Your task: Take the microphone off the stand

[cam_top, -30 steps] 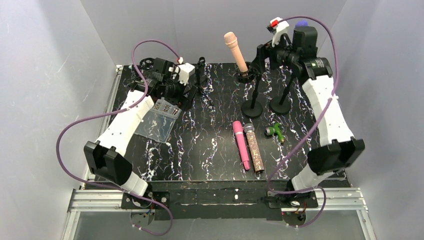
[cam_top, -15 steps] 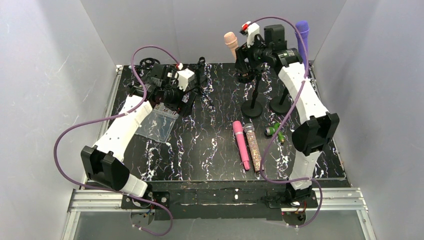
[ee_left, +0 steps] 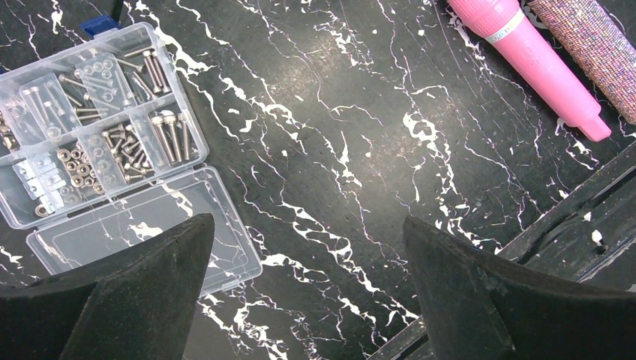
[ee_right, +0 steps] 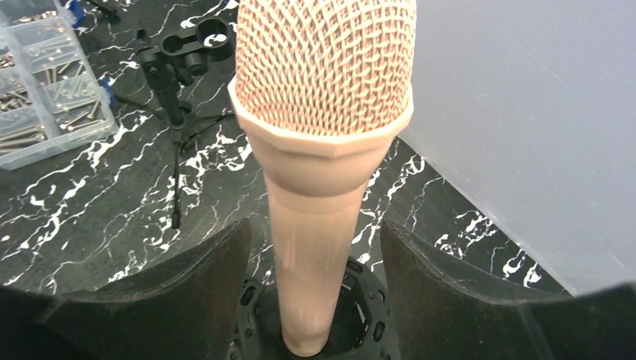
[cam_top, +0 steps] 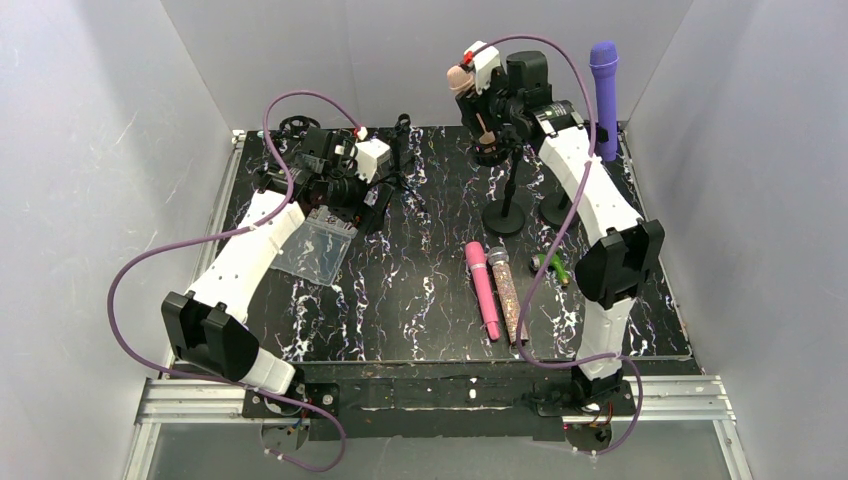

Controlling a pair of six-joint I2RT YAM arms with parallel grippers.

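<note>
Microphone [ee_right: 324, 97] between fingers [ee_right: 172, 292] of right hand [ee_right: 313, 229]

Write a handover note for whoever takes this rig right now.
Left claw: open, empty, hovering over the table by the screw box.
Right claw: open, fingers either side of the peach microphone handle, not yet gripping.
Peach microphone: upright in its stand at the back.
Done: right claw lined up on it.
Left: close, then lift the microphone out of the stand.

Probably a lab: grey booth walls [cam_top: 90, 150], aluminium mounting rail [cam_top: 200, 398].
</note>
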